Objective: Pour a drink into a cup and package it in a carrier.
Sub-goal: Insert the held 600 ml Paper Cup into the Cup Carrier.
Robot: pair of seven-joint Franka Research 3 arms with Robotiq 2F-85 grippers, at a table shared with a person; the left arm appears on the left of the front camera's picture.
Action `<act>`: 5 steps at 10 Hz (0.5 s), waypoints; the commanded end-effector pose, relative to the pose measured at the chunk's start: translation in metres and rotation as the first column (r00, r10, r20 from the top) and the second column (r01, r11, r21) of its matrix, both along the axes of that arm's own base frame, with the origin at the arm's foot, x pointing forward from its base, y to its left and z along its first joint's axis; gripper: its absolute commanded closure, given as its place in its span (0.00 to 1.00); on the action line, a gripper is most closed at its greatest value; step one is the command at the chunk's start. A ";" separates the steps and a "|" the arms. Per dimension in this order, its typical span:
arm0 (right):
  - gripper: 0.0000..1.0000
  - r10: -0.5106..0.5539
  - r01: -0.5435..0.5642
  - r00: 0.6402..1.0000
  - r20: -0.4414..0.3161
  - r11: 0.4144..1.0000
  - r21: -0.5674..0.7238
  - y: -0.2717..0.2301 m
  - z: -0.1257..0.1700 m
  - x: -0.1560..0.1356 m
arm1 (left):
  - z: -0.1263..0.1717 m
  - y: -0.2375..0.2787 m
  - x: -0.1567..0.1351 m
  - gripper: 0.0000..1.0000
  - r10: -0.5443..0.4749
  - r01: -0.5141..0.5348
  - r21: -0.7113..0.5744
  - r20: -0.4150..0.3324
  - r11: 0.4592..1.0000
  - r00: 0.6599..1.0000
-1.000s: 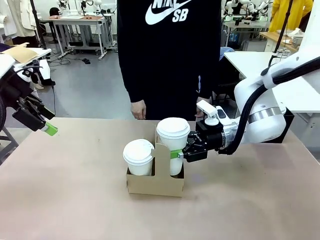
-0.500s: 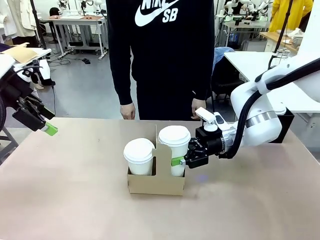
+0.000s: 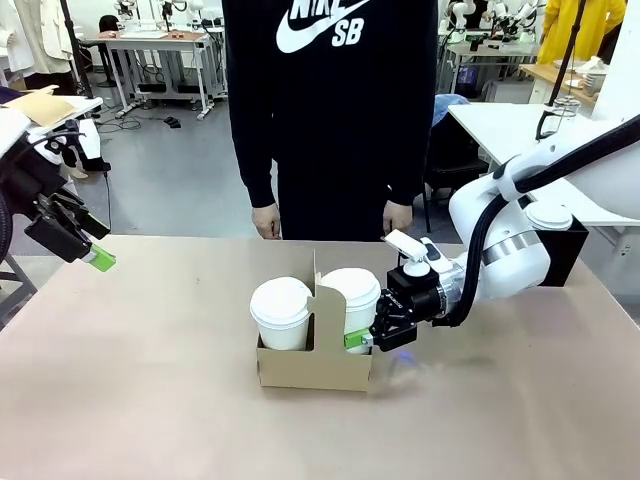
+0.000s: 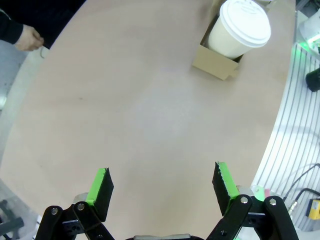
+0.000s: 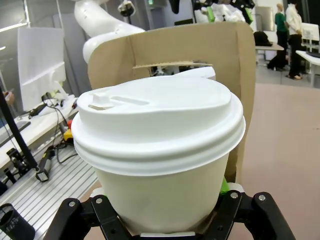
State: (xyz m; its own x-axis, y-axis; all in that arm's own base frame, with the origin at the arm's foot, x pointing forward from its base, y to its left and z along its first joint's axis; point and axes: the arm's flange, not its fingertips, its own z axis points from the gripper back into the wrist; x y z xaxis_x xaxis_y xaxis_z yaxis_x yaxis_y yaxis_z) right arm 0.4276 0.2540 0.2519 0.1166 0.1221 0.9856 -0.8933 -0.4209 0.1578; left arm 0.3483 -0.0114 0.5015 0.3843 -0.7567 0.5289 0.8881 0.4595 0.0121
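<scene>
- One table (image 3: pixel 150 400), tan and flat, lies beneath both grippers and carries the carrier.
- One person (image 3: pixel 330 110) in a black top stands at the far edge, beyond the right gripper, with two hands hanging just above the tabletop.
- Two white arms: the right one reaches in toward the middle, the left one stays off at its own side.
- One black box (image 3: pixel 565 250) sits behind the right arm, partly hidden by it.
- One carrier (image 3: pixel 315 362) of brown cardboard stands just ahead of the right gripper; its tall handle panel rises between two slots, both filled.
- Two cups with white lids: one cup (image 3: pixel 352 300) sits in the slot nearest the right gripper, a second cup (image 3: pixel 281 312) in the slot on the far side of the handle panel.
- The right gripper (image 3: pixel 366 338) is clenched on the near cup's side, low by the carrier wall; its wrist view has the lidded cup (image 5: pixel 160 150) between the fingers.
- The left gripper (image 3: pixel 90 252) hangs well away from the carrier, jaws spread wide with nothing between the green pads (image 4: pixel 102 182).
</scene>
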 end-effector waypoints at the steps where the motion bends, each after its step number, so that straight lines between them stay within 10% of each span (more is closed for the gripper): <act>1: 0.23 0.040 -0.041 0.998 0.039 0.999 0.034 -0.006 0.001 0.007 | 0.001 0.001 -0.001 0.00 -0.012 0.012 -0.015 0.000 1.000 1.000; 2: 0.23 0.032 -0.034 0.998 0.051 0.999 0.041 -0.008 0.001 0.010 | 0.001 0.001 -0.001 0.00 -0.012 0.012 -0.015 0.000 1.000 1.000; 3: 0.00 0.026 -0.029 0.997 0.074 0.999 0.036 -0.012 0.000 0.009 | 0.001 0.001 -0.001 0.00 -0.012 0.012 -0.015 0.000 1.000 1.000; 5: 0.00 0.010 -0.012 0.996 0.093 1.000 0.020 -0.020 0.006 0.007 | 0.001 0.001 -0.001 0.00 -0.012 0.012 -0.015 0.000 1.000 1.000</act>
